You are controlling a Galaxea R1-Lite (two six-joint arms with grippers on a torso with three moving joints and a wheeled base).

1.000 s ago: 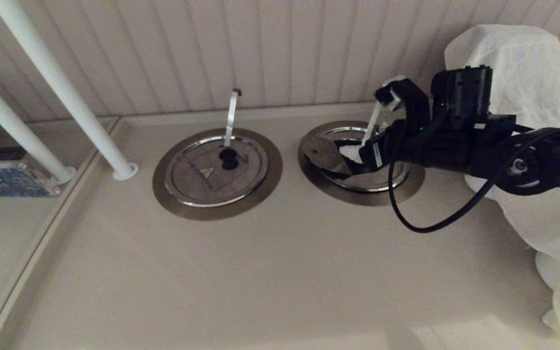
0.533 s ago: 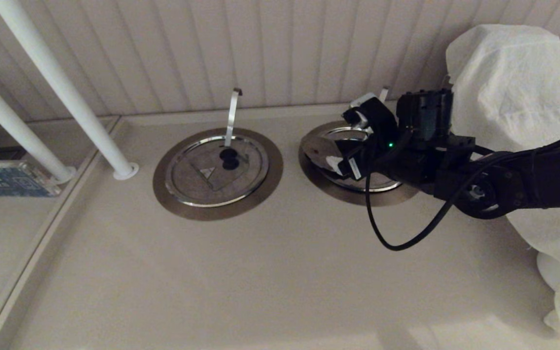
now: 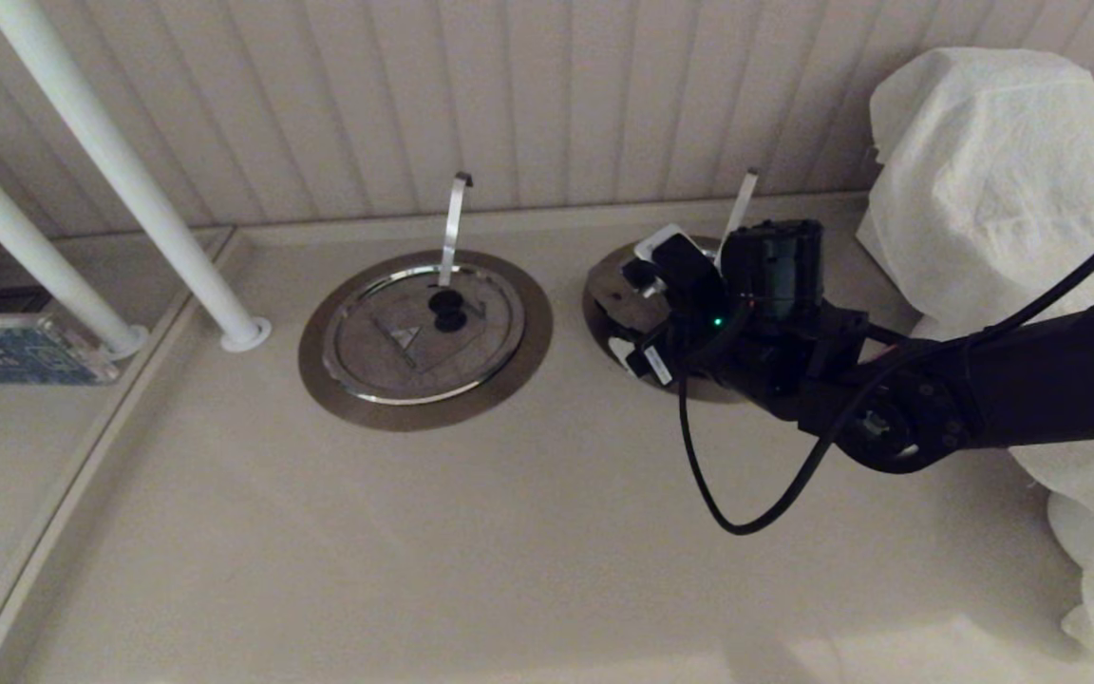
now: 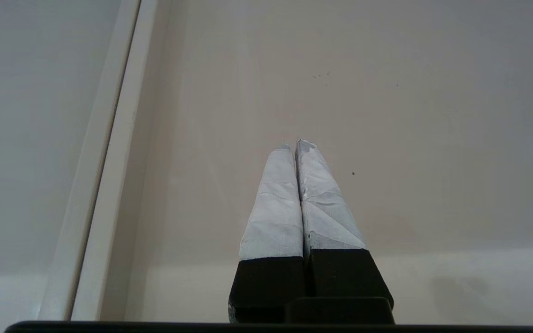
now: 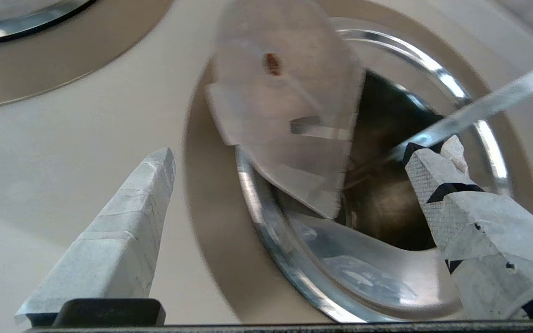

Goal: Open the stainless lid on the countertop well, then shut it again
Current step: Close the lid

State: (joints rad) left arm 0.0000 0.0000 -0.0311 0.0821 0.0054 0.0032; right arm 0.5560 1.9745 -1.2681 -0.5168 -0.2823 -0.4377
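Observation:
The stainless lid (image 5: 363, 273) lies on the right-hand countertop well, whose dull-brown ring (image 5: 206, 231) shows in the right wrist view. The lid's wedge flap (image 5: 285, 106) is tipped up, baring the dark inside of the well (image 5: 387, 208). The flat utensil handle (image 3: 737, 214) leans out of the gap toward the wall. My right gripper (image 3: 647, 304) hovers open over the left half of this lid, one finger (image 5: 123, 231) above the counter and the other finger (image 5: 479, 222) above the opening, holding nothing. The knob is hidden. My left gripper (image 4: 296, 143) is shut and empty over bare counter.
The twin lid (image 3: 424, 328) with its hooked upright handle (image 3: 452, 223) sits shut to the left. A white cloth-covered bulk (image 3: 1003, 190) stands at the right, behind my right arm. Two white poles (image 3: 120, 180) slant at the back left, near the counter's raised left edge.
My right arm has swung left and down across the well, away from the utensil handle. The flap has stayed raised. The left gripper's earlier state is not shown.

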